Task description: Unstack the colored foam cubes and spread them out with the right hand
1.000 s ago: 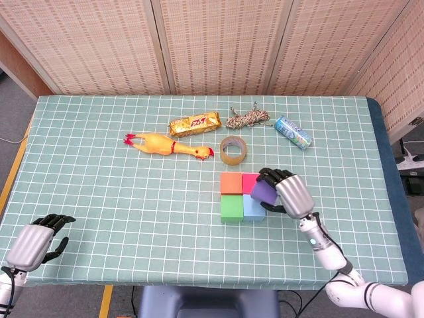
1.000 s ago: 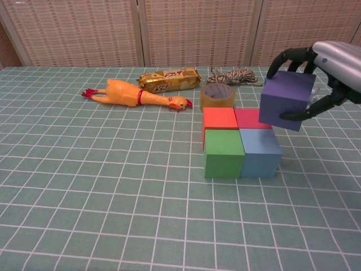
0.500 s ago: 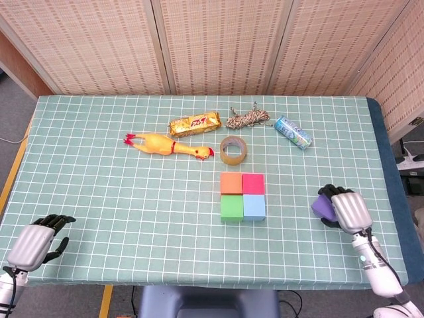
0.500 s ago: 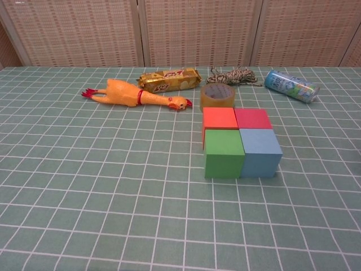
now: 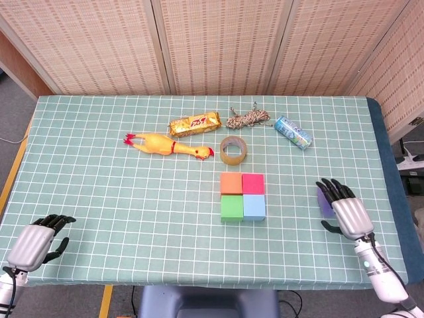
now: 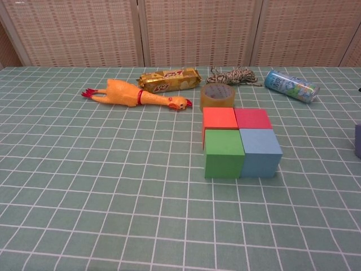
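Purple cube: set down well right of the four-cube block, right hand now spread open and empty after gripping it; one cube spread, four remaining.

Purple cube is sitting mostly hidden behind right hand in head view; whether fingers are touching it cannot be told. In chest view only a sliver of it is showing at the right edge. Left hand is hovering over the surface's near corner, its arm cut off by the frame. Can label is reading too small.
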Robot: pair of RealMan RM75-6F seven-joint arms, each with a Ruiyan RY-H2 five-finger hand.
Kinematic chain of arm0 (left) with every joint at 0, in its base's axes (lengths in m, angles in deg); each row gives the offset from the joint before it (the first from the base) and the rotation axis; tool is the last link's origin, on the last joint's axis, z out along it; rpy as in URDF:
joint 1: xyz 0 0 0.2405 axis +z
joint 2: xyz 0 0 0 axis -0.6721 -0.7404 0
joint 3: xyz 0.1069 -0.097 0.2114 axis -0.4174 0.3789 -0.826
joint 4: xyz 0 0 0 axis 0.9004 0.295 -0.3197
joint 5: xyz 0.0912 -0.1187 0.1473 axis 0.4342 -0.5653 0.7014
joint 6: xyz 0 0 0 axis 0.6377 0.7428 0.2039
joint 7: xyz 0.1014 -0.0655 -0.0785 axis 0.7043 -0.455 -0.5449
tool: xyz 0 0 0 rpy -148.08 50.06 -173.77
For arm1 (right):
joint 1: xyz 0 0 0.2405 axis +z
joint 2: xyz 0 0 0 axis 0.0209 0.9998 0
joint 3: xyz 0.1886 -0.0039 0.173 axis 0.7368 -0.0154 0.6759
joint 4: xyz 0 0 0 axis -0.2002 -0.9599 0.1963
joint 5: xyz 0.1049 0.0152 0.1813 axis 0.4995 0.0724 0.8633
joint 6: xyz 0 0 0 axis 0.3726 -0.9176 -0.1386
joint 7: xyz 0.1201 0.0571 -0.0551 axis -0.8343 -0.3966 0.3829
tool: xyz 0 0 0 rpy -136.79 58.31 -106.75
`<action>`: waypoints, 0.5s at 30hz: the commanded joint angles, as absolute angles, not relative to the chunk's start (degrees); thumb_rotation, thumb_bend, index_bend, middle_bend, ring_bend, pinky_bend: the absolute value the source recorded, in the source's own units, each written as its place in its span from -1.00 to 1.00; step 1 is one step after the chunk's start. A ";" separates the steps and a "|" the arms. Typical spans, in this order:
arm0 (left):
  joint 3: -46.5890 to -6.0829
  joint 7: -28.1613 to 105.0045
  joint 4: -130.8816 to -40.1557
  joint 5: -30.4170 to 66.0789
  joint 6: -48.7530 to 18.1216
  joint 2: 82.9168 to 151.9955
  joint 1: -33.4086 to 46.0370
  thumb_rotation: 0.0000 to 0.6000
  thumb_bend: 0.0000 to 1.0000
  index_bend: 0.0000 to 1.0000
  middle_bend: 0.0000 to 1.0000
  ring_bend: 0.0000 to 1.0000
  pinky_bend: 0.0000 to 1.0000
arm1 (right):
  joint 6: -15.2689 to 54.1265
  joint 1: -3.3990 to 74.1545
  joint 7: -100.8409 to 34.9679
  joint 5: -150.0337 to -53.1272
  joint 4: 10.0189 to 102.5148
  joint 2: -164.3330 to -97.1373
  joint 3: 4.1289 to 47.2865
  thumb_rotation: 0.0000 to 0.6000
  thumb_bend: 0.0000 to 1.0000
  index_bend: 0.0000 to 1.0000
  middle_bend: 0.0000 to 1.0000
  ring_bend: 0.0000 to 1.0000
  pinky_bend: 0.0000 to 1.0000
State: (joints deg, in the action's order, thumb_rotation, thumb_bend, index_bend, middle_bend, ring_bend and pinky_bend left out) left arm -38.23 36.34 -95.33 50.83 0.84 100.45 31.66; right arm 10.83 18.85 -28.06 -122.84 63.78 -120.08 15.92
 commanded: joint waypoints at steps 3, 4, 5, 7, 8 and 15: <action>-38.22 36.42 -95.24 50.61 0.40 100.55 31.54 1.00 -0.07 -0.38 -0.31 -0.41 -0.07 | 7.47 18.52 -32.69 -128.49 63.64 -120.68 14.94 1.00 -0.78 -0.93 -0.95 -1.00 -0.70; -38.23 36.46 -95.25 50.60 0.33 100.57 31.51 1.00 -0.07 -0.38 -0.31 -0.41 -0.07 | 7.33 18.72 -33.05 -129.45 63.34 -120.89 14.70 1.00 -0.78 -0.92 -0.95 -1.00 -0.70; -38.24 36.50 -95.27 50.61 0.27 100.57 31.49 1.00 -0.07 -0.38 -0.31 -0.41 -0.07 | 7.55 19.06 -33.28 -130.48 63.07 -121.12 14.35 1.00 -0.78 -0.91 -0.94 -1.00 -0.70; -38.26 36.59 -95.34 50.70 0.36 100.54 31.50 1.00 -0.07 -0.38 -0.31 -0.41 -0.07 | 8.74 19.84 -33.36 -131.51 63.13 -121.42 13.90 1.00 -0.78 -0.89 -0.92 -1.00 -0.69; -38.25 36.60 -95.36 50.73 0.43 100.51 31.52 1.00 -0.07 -0.38 -0.31 -0.41 -0.07 | 9.27 20.24 -33.59 -131.86 63.20 -121.61 13.81 1.00 -0.78 -0.88 -0.87 -0.99 -0.67; -38.06 35.85 -95.17 50.34 0.57 100.32 31.62 1.00 -0.07 -0.38 -0.31 -0.41 -0.07 | 13.61 22.53 -36.22 -131.78 59.84 -125.02 13.76 1.00 -0.78 -0.68 -0.37 -0.61 -0.36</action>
State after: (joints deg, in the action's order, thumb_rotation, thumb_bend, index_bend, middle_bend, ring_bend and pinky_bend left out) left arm -38.08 35.88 -95.19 50.37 0.59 100.34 31.62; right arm 12.37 21.80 -35.50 -132.11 60.92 -123.98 13.78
